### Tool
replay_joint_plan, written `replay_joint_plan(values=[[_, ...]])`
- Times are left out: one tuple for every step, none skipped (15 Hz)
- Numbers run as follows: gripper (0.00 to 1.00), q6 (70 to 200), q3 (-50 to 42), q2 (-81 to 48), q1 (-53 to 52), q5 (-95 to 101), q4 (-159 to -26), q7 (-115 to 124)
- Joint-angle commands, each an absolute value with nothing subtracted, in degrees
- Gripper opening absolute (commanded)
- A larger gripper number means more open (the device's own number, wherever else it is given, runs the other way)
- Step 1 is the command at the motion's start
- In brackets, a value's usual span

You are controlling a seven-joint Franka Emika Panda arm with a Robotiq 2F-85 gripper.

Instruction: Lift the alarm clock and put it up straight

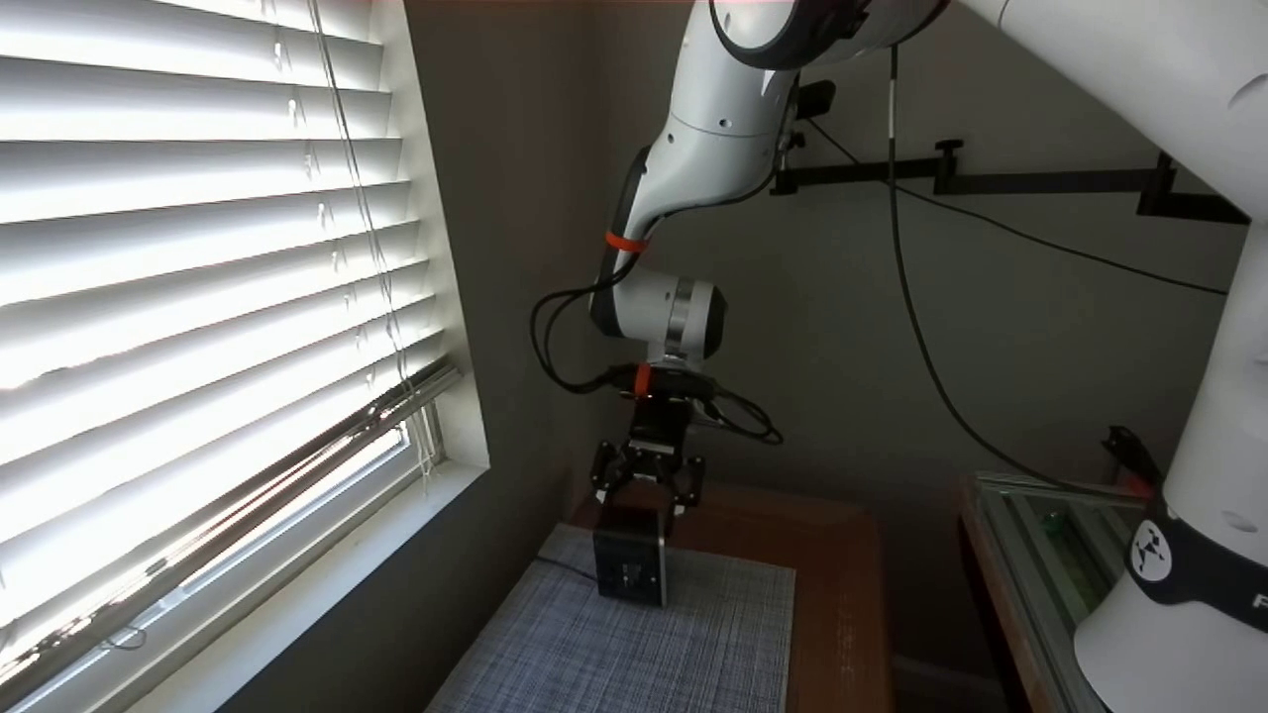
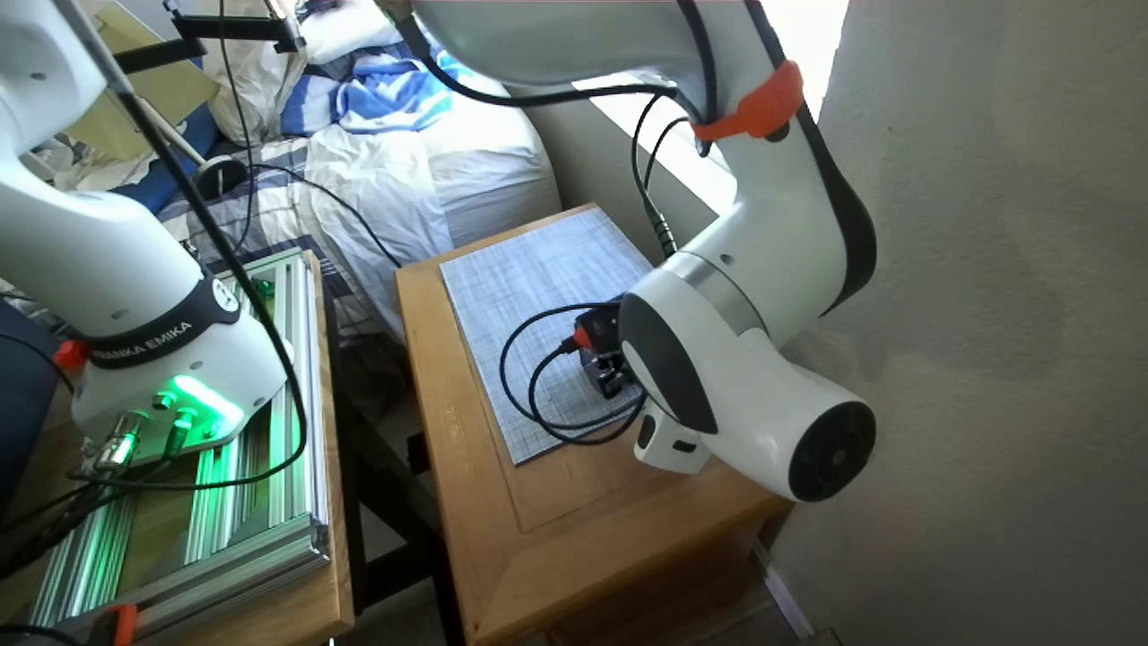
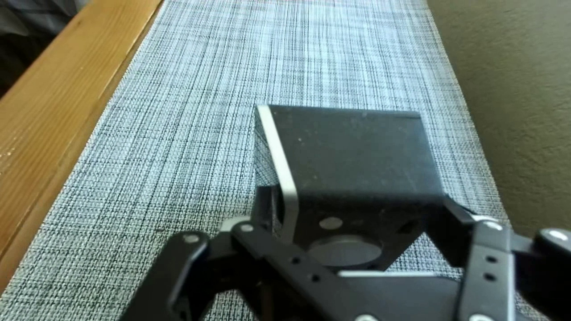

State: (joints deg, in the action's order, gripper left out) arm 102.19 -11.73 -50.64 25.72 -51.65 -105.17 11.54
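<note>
Window blinds (image 1: pixel 198 248) glow beside the wooden surface (image 1: pixel 837 584), where a woven mat (image 1: pixel 684 654) runs along the window-side edge. On that mat, near the surface's far window-side corner in an exterior view, the alarm clock (image 1: pixel 630 560) appears to rest, its pale-rimmed face (image 3: pixel 263 154) turned toward the opposite edge. The gripper (image 3: pixel 357 209) straddles it, with fingers (image 3: pixel 263 207) on both sides, though I cannot tell whether they press on it or merely stand alongside. Grasping looks like the step in hand. To do it well, I would centre the clock, squeeze evenly, because that glossy-looking face may slip, and lift a little as a test. Slack in the cord (image 1: pixel 565 568), which trails toward the window-side edge, deserves a check before any turning. Which side is the clock's proper top is also unclear to me, so settle that first, turn gently, then lower it flat onto the mat, well clear of the edges, and let go only once it sits without rocking.
</note>
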Motion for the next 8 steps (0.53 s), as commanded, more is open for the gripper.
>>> replay_joint_plan(values=[[0.56, 99.2, -12.1, -53.2, 26.4, -53.1, -101.8, 10.4], [0.56, 99.0, -12.1, -53.3, 26.3, -53.1, -101.7, 10.5], [0.56, 98.8, -12.2, -53.3, 26.2, -53.0, -101.6, 10.4], [0.56, 98.7, -12.3, -53.3, 26.2, -53.0, -101.5, 10.4], [0.56, 98.6, -12.3, -52.8, 25.9, -52.9, -101.9, 10.3], [0.56, 99.1, -12.4, -51.9, 25.4, -52.8, -102.7, 10.3], [0.56, 99.4, -12.5, -51.2, 24.9, -52.5, -103.4, 10.3], [0.56, 100.0, -12.7, -50.3, 24.3, -52.2, -104.2, 10.3]])
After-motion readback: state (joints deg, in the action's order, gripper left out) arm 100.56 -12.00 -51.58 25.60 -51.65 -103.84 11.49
